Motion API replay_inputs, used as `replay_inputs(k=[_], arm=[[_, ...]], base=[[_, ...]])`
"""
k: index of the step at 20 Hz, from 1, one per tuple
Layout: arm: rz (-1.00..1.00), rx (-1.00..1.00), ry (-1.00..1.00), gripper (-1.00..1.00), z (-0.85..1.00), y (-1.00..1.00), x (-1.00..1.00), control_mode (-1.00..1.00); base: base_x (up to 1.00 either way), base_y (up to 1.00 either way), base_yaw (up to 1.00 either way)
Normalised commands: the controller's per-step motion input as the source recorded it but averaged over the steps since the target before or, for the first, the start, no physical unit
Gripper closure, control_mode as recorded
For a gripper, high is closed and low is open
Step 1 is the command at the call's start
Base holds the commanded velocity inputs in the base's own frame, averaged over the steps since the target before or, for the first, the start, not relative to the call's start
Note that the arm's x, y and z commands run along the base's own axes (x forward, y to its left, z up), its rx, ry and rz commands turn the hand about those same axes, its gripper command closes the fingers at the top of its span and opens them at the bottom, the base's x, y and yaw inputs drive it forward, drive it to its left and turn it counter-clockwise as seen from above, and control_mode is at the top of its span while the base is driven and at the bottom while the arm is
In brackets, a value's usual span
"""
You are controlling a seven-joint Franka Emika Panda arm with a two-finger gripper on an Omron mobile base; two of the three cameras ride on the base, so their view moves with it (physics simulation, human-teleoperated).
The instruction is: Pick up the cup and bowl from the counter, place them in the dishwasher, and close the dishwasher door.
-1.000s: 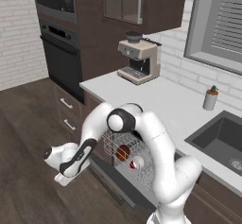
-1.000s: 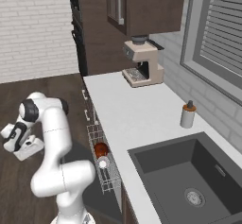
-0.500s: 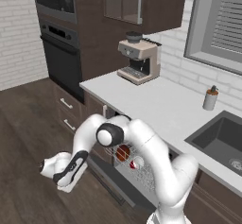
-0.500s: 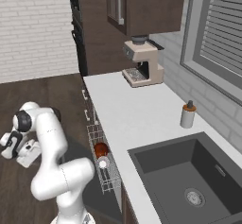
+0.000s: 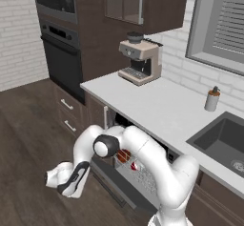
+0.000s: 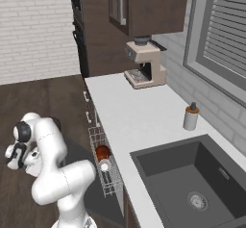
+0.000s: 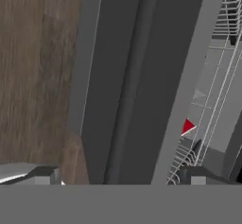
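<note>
Left base view shows you the gripper [image 5: 66,184] hanging low over the wood floor [image 5: 28,139], just beyond the outer edge of the dishwasher door [image 5: 114,184], which lies dropped open as a dark flat panel. Behind the arm, the light grey wire rack [image 6: 103,162] is pulled out from under the counter [image 6: 129,111]; in it the reddish-brown bowl [image 6: 102,151] sits toward the far end, with the red, white-rimmed cup [image 6: 104,165] just beside it on the near side. From the hand view you look down the door's dark surface [image 7: 137,86], and a small red corner of the cup [image 7: 187,126] peeks past its edge. The finger tips [image 7: 42,176] stand wide apart with nothing between them, so the pincer is released.
</note>
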Motion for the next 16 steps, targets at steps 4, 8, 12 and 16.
replay_inputs(k=[4, 8, 12, 16], arm=[[0.06, -0.18, 0.13, -1.00, -0.49, -0.08, 0.43, -1.00], [0.06, -0.23, 0.10, -1.00, -0.75, -0.01, 0.53, -1.00], [0.09, -0.32, 0.03, -1.00, -1.00, 0.04, 0.66, -1.00], [0.14, -0.33, 0.00, -1.00, -1.00, 0.13, 0.72, -1.00]], base=[[0.00, 0.00, 0.00], [0.00, 0.00, 0.00], [0.00, 0.00, 0.00], [0.00, 0.00, 0.00]])
